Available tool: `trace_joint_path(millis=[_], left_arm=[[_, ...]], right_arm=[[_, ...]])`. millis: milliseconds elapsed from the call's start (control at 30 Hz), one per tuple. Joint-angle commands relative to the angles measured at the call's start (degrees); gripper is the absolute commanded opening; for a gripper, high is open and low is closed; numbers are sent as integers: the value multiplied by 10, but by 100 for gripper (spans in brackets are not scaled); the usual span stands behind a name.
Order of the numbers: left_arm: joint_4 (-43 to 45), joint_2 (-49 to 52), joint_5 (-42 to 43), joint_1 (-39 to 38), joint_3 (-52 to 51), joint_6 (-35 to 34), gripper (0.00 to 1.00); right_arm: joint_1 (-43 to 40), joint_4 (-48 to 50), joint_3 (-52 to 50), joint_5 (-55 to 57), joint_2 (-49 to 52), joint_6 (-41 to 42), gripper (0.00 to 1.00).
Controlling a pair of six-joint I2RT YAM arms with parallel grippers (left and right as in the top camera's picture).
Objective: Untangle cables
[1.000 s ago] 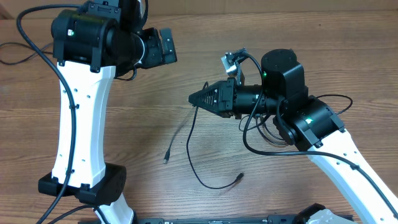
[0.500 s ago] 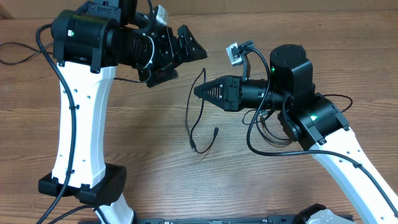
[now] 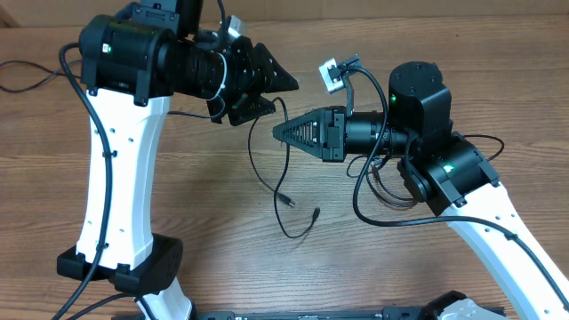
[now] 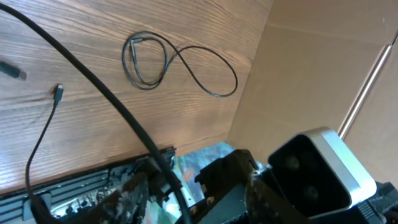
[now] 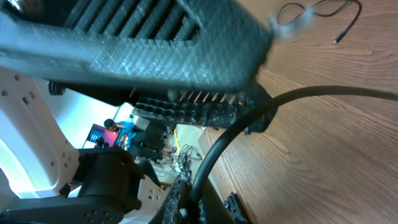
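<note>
Black cable (image 5: 323,92): strung over the middle of the worktop (image 3: 498,71), plug ends (image 3: 286,201) hanging above it.
My right claw (image 3: 277,134): clamped on the cable.
My left claw (image 3: 262,91): at the strand; I cannot tell its grip.
Step, I judge: passing the cable to my left claw.
Next: secure the cable in my left claw, then open my right, watching for snags.

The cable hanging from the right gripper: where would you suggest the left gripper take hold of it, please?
Probably the cable at its bowed stretch left of the right gripper, approached sideways from the left gripper: that single strand stands apart, whereas the plug ends hang close together.
</note>
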Motion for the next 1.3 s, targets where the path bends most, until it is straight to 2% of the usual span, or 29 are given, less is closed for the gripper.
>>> trace_joint_path(millis=[0,300,400,467,600,933,1033,1100,1133,1167,1233,1267], left_arm=[[-1,-8,14,-14,2,-18,45],[-1,-8,11,-30,2,-18,29],[-1,-8,11,-30,2,-15,17],[-1,-8,11,-30,2,-9,4],[-1,-8,-24,-30,2,25,4],[-1,-8,-133,-30,2,44,4],[-1,-8,-141,-30,2,63,4],[-1,-8,-145,-30,2,66,4],[-1,-8,-153,-30,2,66,4],[-1,-8,-161,-29,2,66,4],[-1,-8,-180,-28,2,65,4],[-1,-8,-202,-28,2,63,4]], right_arm=[[5,8,11,-11,0,-3,4],[5,9,11,-10,0,-3,4],[5,9,11,-10,0,-3,4],[5,9,11,-10,0,-3,4],[5,9,11,-10,0,-3,4],[5,2,11,-5,0,-3,4],[5,-17,11,15,0,-3,9],[5,-42,11,43,0,-3,24],[5,-66,11,69,0,-3,60],[5,-101,11,103,0,-3,87],[3,-135,11,137,0,-3,100],[2,-153,11,153,0,-3,100]])
